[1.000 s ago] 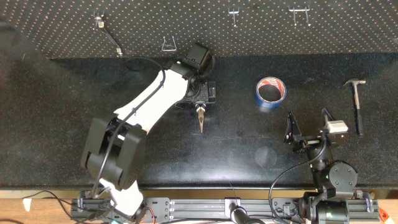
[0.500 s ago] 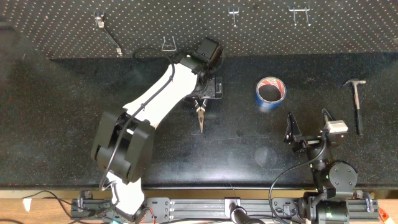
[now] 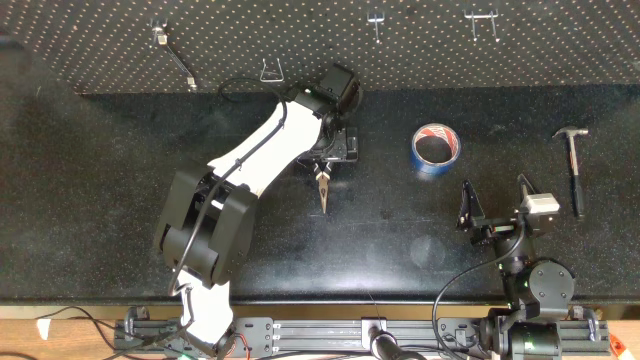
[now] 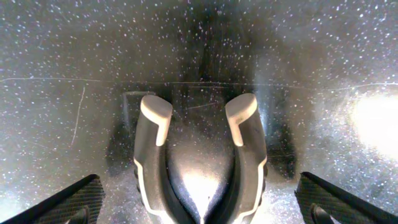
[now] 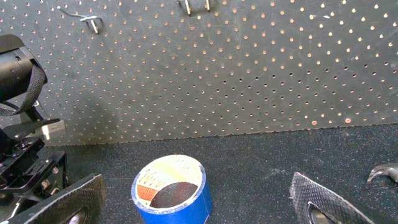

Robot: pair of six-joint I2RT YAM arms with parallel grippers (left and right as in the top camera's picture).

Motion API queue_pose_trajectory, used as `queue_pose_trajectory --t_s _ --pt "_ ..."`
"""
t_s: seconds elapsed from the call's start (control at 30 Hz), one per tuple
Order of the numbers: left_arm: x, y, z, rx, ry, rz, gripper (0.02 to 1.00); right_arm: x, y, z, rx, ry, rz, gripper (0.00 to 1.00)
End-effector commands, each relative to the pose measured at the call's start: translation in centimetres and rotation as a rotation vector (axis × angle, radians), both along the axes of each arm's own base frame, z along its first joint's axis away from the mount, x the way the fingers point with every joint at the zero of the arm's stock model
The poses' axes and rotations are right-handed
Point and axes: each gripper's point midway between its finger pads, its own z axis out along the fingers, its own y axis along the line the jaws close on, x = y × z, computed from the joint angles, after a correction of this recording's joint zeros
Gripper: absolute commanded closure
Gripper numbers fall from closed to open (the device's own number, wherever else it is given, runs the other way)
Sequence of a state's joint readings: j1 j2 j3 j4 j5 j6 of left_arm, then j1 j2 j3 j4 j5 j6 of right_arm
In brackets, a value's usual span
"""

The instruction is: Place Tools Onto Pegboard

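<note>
A pair of pliers (image 3: 323,188) lies on the black worktop, nose pointing toward the front edge. Its grey-and-black handles (image 4: 199,155) lie between the widely spread fingers (image 4: 74,200) of my left gripper (image 4: 200,208), which is open and not touching them. From above, the left gripper (image 3: 335,148) sits low over the handles near the pegboard (image 3: 420,45). A blue tape roll (image 3: 436,148) and a hammer (image 3: 573,165) lie to the right. My right gripper (image 3: 495,205) rests open near the front; it faces the tape roll (image 5: 171,190).
Wire hooks (image 3: 270,70) (image 3: 376,20) (image 3: 482,22) stick out of the pegboard, and a thin dark tool (image 3: 178,55) hangs at its left. The hammer head (image 5: 384,172) and the left arm's wrist (image 5: 25,155) show in the right wrist view.
The left arm's wrist has shifted slightly right and toward the pegboard over the pliers' handles. The pliers, tape, hammer and right arm have stayed put.
</note>
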State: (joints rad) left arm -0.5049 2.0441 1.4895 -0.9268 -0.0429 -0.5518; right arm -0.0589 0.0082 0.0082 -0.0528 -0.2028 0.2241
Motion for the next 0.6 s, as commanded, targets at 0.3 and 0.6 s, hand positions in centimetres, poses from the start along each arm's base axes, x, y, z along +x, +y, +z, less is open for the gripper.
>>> queue_pose_trajectory --t_s 0.3,0.6 --pt "0.86 0.53 0.03 -0.016 -0.002 0.046 0.018 0.00 -0.04 -0.16 0.007 0.003 -0.005 0.029" --pt "1.28 0.11 0.08 -0.038 -0.017 0.046 0.018 0.00 -0.04 -0.16 0.007 0.003 -0.005 0.029"
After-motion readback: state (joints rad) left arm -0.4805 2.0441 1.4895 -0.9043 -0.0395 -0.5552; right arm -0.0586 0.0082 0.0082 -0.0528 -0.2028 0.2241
